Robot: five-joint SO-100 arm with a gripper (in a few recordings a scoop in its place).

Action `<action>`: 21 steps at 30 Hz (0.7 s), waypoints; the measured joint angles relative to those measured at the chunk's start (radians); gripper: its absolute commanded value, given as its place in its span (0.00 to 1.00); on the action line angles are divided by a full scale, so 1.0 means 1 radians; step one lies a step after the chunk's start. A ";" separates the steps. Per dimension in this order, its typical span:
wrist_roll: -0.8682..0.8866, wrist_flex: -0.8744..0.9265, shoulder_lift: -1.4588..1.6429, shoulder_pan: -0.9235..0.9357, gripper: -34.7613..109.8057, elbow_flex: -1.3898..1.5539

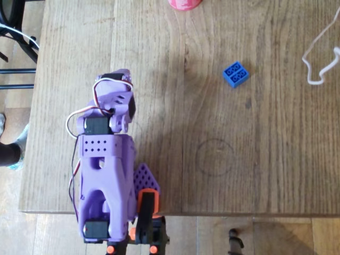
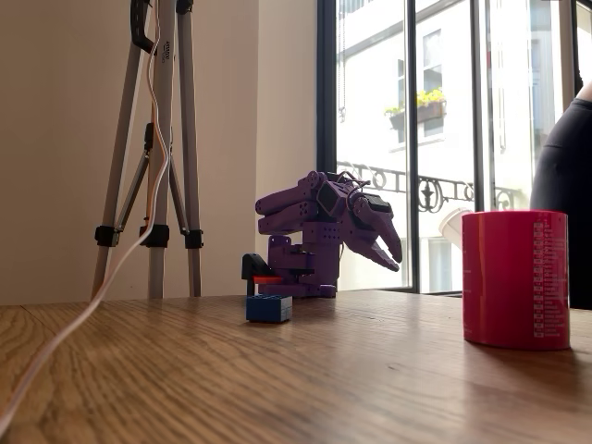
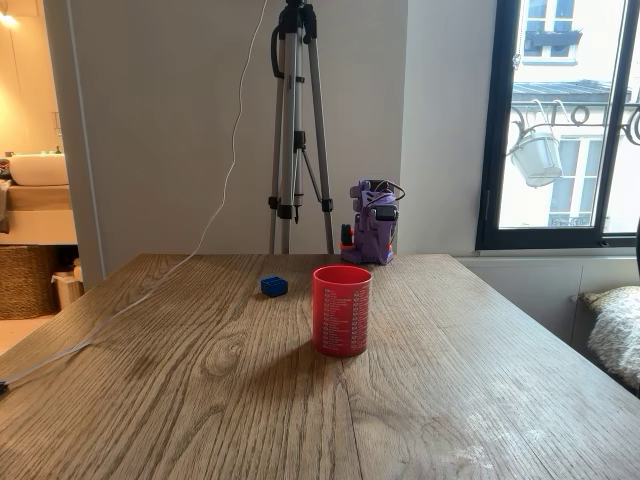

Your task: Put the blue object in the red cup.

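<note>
The blue object [image 1: 235,74] is a small studded brick lying on the wooden table, right of centre in the overhead view. In both fixed views the blue object [image 2: 268,308] [image 3: 273,286] rests flat on the wood. The red cup [image 3: 341,310] stands upright and alone; the overhead view cuts the red cup [image 1: 185,3] at its top edge, and it sits at the right in a fixed view [image 2: 515,278]. My purple arm is folded over its base at the table's edge. My gripper [image 1: 124,73] [image 2: 398,263] hangs above the table, fingers together and holding nothing, well away from the brick and the cup.
A white cable [image 1: 317,59] trails across the table beyond the brick. A tripod [image 3: 297,130] stands behind the table beside the arm's base [image 1: 143,186]. A window is behind, and a dark-clothed person [image 2: 564,185] shows at the right edge.
</note>
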 measured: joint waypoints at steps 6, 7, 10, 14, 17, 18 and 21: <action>0.000 0.000 0.000 0.000 0.25 0.000; 0.000 0.000 0.000 0.000 0.25 0.000; -0.006 0.005 0.000 0.000 0.25 0.000; -0.091 0.046 0.000 0.048 0.25 0.000; -0.190 0.049 -0.021 0.114 0.25 -0.011; -0.212 0.046 -0.048 0.140 0.25 -0.028; -0.275 0.034 -0.133 0.176 0.25 -0.097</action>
